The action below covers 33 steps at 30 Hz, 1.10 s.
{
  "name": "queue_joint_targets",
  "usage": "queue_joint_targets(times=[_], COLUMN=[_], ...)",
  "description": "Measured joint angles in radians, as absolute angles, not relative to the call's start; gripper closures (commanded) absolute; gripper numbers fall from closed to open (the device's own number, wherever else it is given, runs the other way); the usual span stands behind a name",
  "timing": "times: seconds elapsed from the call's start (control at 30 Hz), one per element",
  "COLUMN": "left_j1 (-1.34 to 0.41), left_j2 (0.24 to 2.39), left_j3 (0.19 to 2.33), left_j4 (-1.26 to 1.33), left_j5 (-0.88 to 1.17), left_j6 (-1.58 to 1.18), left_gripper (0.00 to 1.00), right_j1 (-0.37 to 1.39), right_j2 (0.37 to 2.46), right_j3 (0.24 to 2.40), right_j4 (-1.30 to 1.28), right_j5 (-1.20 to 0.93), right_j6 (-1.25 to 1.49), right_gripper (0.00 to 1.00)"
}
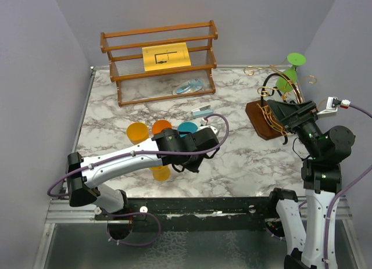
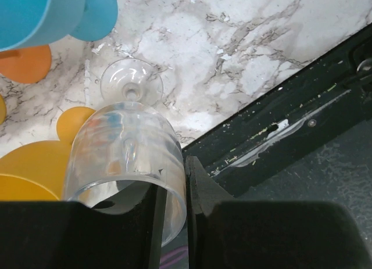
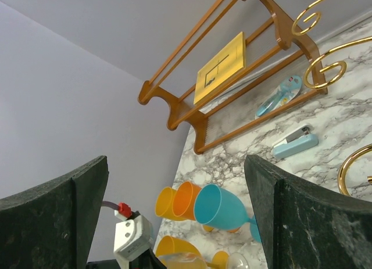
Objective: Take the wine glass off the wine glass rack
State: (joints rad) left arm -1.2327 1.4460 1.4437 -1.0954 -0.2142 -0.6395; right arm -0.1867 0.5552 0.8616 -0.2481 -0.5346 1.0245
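Observation:
The wine glass rack (image 1: 264,119) stands at the table's right edge, a dark wooden base with gold and black wire arms. A green wine glass (image 1: 288,77) hangs upside down among the wires at the back. My right gripper (image 1: 274,113) is open and empty, right beside the rack's wires above the base. Its wrist view shows gold wire curls (image 3: 325,65) at the upper right. My left gripper (image 2: 174,179) is shut on the rim of a clear wine glass (image 2: 125,147), low over the table near the front edge. The glass's foot (image 2: 131,83) points away.
Blue (image 1: 187,128), orange (image 1: 161,127) and yellow (image 1: 138,132) plastic goblets stand mid-table, with another yellow one (image 1: 161,173) under my left arm. A slatted wooden shelf (image 1: 160,63) with a yellow sheet stands at the back. A small stapler (image 1: 202,111) lies before it.

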Motion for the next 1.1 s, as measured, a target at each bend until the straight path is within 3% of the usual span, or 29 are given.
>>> queue_joint_targets(times=[0.67,1.1], left_j1=[-1.103,-1.103], left_j2=[1.454,1.482], left_j3=[1.318,1.34], left_j4=[-1.01,-1.032], left_j5=[-0.031,-0.014], left_j6=[-0.499,-0.452], left_gripper=[1.0,0.39], right_j1=[-0.187,-0.187], right_j2=[0.566,0.566], right_j3=[0.879,0.879], right_j4=[-0.27,-0.27], right_j5=[-0.535,-0.535], right_j6=[1.023,1.023], right_gripper=[0.01,0.01])
